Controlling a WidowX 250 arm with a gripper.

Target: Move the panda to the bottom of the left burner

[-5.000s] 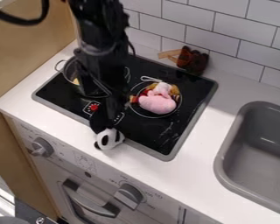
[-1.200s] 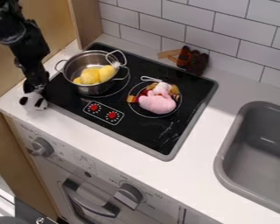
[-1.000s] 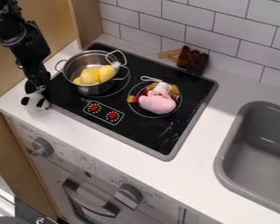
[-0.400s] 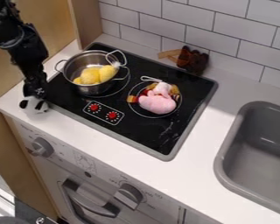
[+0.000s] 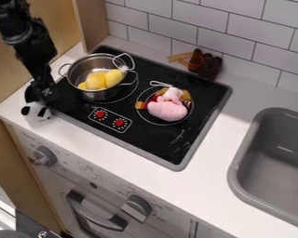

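"Panda (image 5: pixel 36 111) first: where do you have it?"

"You have it tucked against the near side of the pincer (image 5: pixel 44 96), its white face toward the front edge of the worktop (image 5: pixel 71 135). It sits just outside the corner of the hob (image 5: pixel 71 102)."

"And are you pinching it?"

"You can't tell from here. Dark plush and black pincer run together, so you can't say if the pincer is spread, pressed together or closed on the toy."

"Then what does the step ask of you?"

"You have to make sure the panda is free of the pincer, then draw the pincer away. The left burner (image 5: pixel 122 94) is to the right of the pincer, under the pot (image 5: pixel 102 95), and the panda can stay where it is."

"What should you watch?"

"Your clearance on the right: the pot's near handle is close to the pincer, and a wide swing could knock it. Keep the pincer clear of the freed panda, or soft fabric may cling and roll it over. Then lift straight up, check that nothing drags, and only after that back off to the left."
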